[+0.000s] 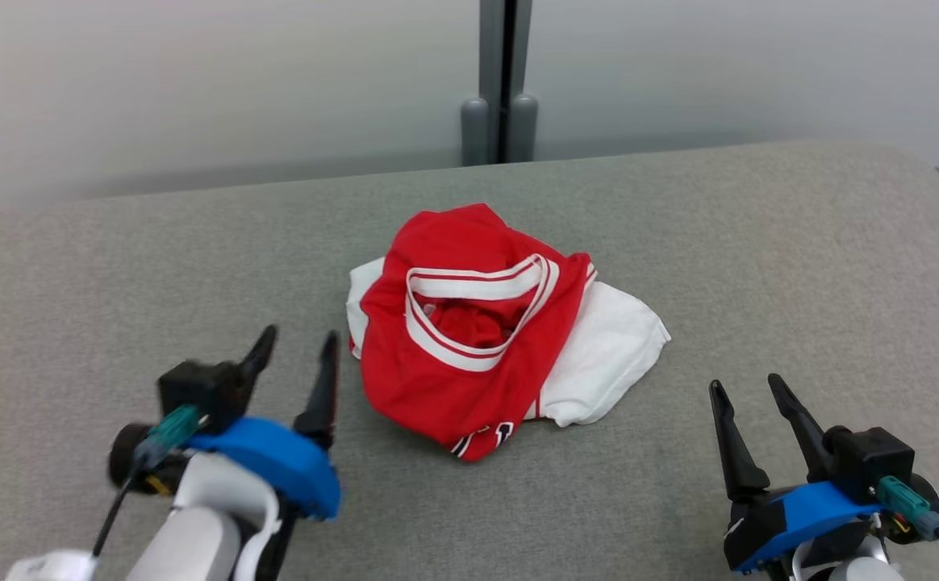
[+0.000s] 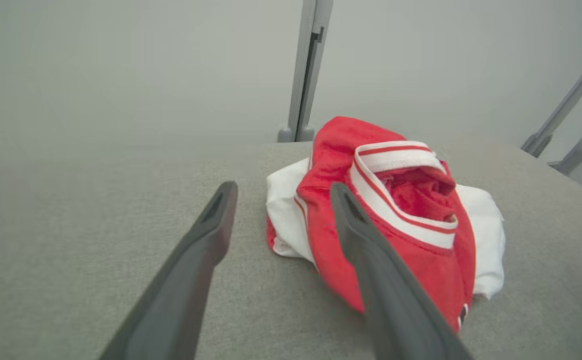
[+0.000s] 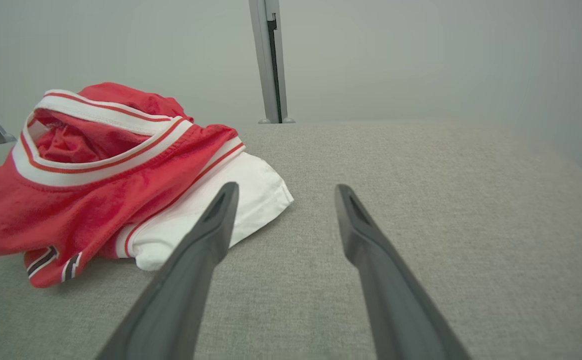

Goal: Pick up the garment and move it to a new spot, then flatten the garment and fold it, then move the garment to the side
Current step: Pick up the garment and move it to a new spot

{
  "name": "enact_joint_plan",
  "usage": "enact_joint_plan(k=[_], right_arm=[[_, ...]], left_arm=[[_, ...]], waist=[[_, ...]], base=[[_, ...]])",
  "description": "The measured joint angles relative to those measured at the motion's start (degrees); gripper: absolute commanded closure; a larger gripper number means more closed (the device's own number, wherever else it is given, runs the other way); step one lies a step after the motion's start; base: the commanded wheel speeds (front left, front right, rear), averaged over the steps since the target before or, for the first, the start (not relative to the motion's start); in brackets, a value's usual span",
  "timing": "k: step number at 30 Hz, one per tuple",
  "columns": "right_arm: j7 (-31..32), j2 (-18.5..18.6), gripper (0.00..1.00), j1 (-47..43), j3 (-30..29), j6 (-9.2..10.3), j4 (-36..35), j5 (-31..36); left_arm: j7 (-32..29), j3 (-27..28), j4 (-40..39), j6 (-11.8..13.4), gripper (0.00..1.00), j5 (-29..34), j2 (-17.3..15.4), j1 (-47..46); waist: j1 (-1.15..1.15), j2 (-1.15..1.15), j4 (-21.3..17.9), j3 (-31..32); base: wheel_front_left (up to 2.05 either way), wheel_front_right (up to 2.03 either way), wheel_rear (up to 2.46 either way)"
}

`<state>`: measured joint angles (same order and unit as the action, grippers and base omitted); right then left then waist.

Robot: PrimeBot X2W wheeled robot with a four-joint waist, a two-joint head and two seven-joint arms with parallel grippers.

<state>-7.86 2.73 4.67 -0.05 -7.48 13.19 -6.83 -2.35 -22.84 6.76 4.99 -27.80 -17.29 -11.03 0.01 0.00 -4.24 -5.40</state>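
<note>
Head view: crumpled red mesh jersey with white trim and white panels lies mid grey fabric-covered table, bare cloth on every side, far edge by grey upright post, right corner rounded. Left gripper just beside jersey's near-left edge, fingers spread wide, holding nothing. Right gripper near jersey's white right corner, apart from it, equally spread, empty
</note>
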Motion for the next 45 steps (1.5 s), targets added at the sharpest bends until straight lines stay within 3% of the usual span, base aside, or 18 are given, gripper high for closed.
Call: enact_joint_plan(k=[4,7,20,21,22,23,24,31,38,45], right_arm=[[-0.42,0.02,0.0,0.99,1.12,0.0,0.47,-0.49],[-0.67,0.01,0.0,1.28,2.35,0.0,0.92,-0.85],[-2.38,0.02,0.0,3.31,4.49,0.0,2.66,-2.36],[-2.47,0.02,0.0,3.31,4.44,0.0,2.83,-2.36],[-2.55,0.02,0.0,3.32,4.45,0.0,2.94,-2.36],[-2.56,0.02,0.0,3.32,4.54,0.0,3.09,-2.41],[-2.56,0.02,0.0,3.32,4.63,0.0,3.18,-2.46],[-2.86,0.02,0.0,3.78,4.21,0.0,3.35,-2.76],[-2.81,0.03,0.0,3.18,3.15,0.0,3.23,-2.4],[-2.79,0.02,0.0,3.19,3.8,0.0,2.47,-2.91]], left_arm=[[-7.2,-3.41,1.6,-1.08,0.0,-0.96,2.96,-5.53],[-11.84,-5.05,4.43,-0.41,0.0,-0.48,4.04,-9.19],[-21.28,-6.9,9.18,4.12,0.0,2.05,3.43,-13.59],[-21.38,-6.89,9.09,4.14,0.09,2.05,3.3,-13.53],[-21.7,-6.88,9.01,4.14,0.36,1.96,3.21,-13.46],[-21.87,-6.84,9.03,4.13,0.73,1.49,3.18,-13.32],[-22.1,-6.86,9.06,4.11,1.0,1.33,3.19,-13.1],[-18.8,-5.45,9.17,4.13,1.0,0.16,3.65,-12.66],[-13.68,-3.33,1.33,2.94,1.0,-0.71,3.55,-14.86],[-16.82,0.43,-9.54,-1.15,1.0,-2.56,-2.04,-23.82]], waist=[[0.0,0.0,-1.55,-1.39],[0.0,0.0,-2.84,-2.21],[0.0,0.0,-7.28,-3.53],[0.0,0.0,-7.31,-3.52],[0.0,0.0,-7.34,-3.49],[0.0,0.0,-7.38,-3.45],[0.0,0.0,-7.43,-3.41],[0.0,0.0,-7.29,-3.02],[0.0,0.0,-4.18,-1.73],[-0.01,0.0,-0.28,-0.69]], base=[[0.0,0.0,0.0],[0.0,0.0,0.0],[0.0,0.0,0.0],[0.0,0.0,0.0],[0.0,0.0,0.0],[0.0,0.0,0.0],[0.0,0.0,0.0],[0.0,0.0,0.0],[0.0,0.0,0.0],[0.0,0.0,0.0]])
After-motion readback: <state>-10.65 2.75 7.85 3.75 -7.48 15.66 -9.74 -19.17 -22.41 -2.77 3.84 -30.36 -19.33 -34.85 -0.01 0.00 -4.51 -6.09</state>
